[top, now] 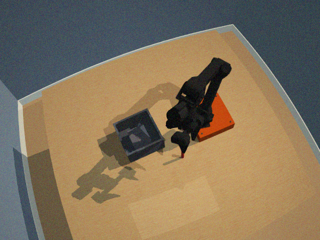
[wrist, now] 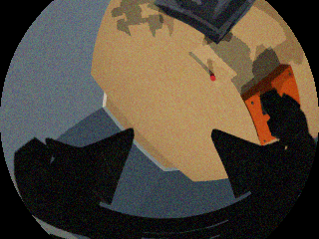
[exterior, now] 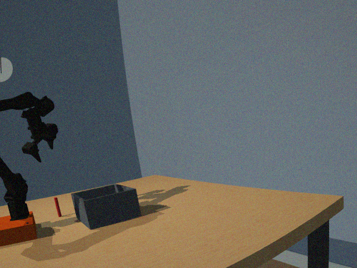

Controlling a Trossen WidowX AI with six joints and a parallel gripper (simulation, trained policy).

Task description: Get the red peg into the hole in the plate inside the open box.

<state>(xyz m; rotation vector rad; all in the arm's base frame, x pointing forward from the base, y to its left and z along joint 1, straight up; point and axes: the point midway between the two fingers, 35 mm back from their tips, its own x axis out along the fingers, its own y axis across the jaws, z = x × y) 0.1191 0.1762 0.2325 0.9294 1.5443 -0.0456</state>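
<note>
In the top view, the arm [top: 215, 67] [exterior: 17, 101] [wrist: 285, 116] reached out over its orange base [top: 223, 116] [exterior: 20, 233] [wrist: 285, 76], and the gripper [top: 188, 146] [exterior: 46, 154] [wrist: 174, 132] was near to the red peg [top: 182, 155] [exterior: 57, 206] [wrist: 212, 78] in this view. One finger covered a part of the peg, so only its lower end could be seen. The open box [top: 147, 151] [exterior: 114, 210] [wrist: 199, 20] was on the table [top: 245, 167] [exterior: 230, 216] [wrist: 164, 90], apart from the base. Inside it there were bright patches and shadows, and I could not tell the hole clearly.

In the exterior view, the peg was standing on the table, outside the box, between the box and the base. The gripper was high above the table, with its fingers pointing down and widely separated, and it was holding nothing.

In the wrist view, the two fingers were almost fully open, with nothing between them. The red top of the peg appeared beyond the fingertips, not touched by them, and the box was partly cut off at the upper edge.
</note>
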